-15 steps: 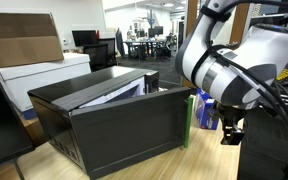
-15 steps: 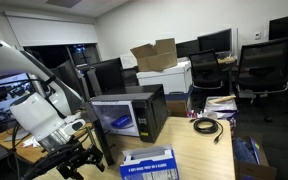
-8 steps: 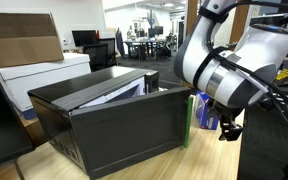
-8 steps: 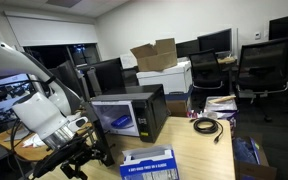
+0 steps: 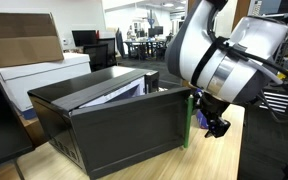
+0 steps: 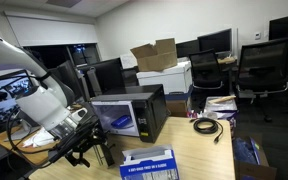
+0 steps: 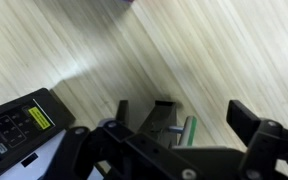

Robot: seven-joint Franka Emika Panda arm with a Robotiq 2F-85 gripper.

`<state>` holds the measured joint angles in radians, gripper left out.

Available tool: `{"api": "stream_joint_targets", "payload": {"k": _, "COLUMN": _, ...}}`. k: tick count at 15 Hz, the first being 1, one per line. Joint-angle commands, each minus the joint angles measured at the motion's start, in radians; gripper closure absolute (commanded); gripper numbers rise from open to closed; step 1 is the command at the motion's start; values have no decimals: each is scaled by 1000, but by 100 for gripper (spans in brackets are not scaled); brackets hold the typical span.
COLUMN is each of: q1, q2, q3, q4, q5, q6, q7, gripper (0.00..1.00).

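Observation:
A black microwave [image 5: 114,115] stands on a wooden table [image 7: 214,50] and also shows in the second exterior view [image 6: 129,112]. My gripper [image 7: 184,125] is open and empty, hovering well above the table beside the microwave's front; it appears in both exterior views [image 5: 216,125] [image 6: 84,150]. In the wrist view the microwave's control panel [image 7: 19,125] lies at the lower left. A thin green upright object [image 5: 191,122] stands by the microwave's corner, and a green strip [image 7: 189,130] shows between the fingers; I cannot tell what it is.
A blue and white box [image 6: 149,163] lies at the table's near edge. A coiled black cable [image 6: 206,125] lies further along the table. A blue package [image 5: 206,110] stands behind the gripper. Office chairs [image 6: 259,70], monitors and cardboard boxes [image 6: 154,55] surround the table.
The arm has swung toward the microwave. The gripper has moved closer to the microwave's corner and slightly upward. Nothing was grasped.

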<state>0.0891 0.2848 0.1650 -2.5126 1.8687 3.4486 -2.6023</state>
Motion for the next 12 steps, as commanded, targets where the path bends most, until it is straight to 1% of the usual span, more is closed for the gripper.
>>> {"api": "stream_joint_targets", "payload": {"k": 1, "q1": -65, "q2": 79, "q3": 43, "q4": 10, "q5": 61, "q6": 21, "q7": 0, "gripper": 0}}
{"api": "stream_joint_targets", "payload": {"k": 2, "q1": -44, "q2": 90, "q3": 9, "q4": 6, "q5": 84, "q6": 14, "q7": 1, "gripper": 0}}
{"api": "stream_joint_targets", "payload": {"k": 3, "q1": -55, "q2": 110, "q3": 12, "q4": 2, "q5": 108, "q6": 16, "q7": 1, "gripper": 0}}
{"api": "stream_joint_targets", "payload": {"k": 5, "q1": -90, "q2": 134, "q3": 39, "q4": -12, "q5": 122, "q6": 17, "q7": 1, "gripper": 0}}
{"api": "stream_joint_targets", "payload": {"k": 6, "q1": -86, "q2": 143, "q3": 31, "q4": -15, "q5": 129, "q6": 17, "q7": 1, "gripper": 0}}
{"api": "stream_joint_targets", "payload": {"k": 8, "q1": -50, "q2": 165, "q3": -13, "q4": -21, "q5": 158, "q6": 16, "q7": 1, "gripper": 0}}
{"api": "stream_joint_targets", "payload": {"k": 9, "q1": -50, "q2": 172, "q3": -19, "q4": -23, "q5": 181, "q6": 16, "q7": 1, "gripper": 0}}
{"api": "stream_joint_targets", "payload": {"k": 12, "q1": -109, "q2": 159, "q3": 22, "q4": -29, "q5": 261, "q6": 16, "q7": 1, "gripper": 0}}
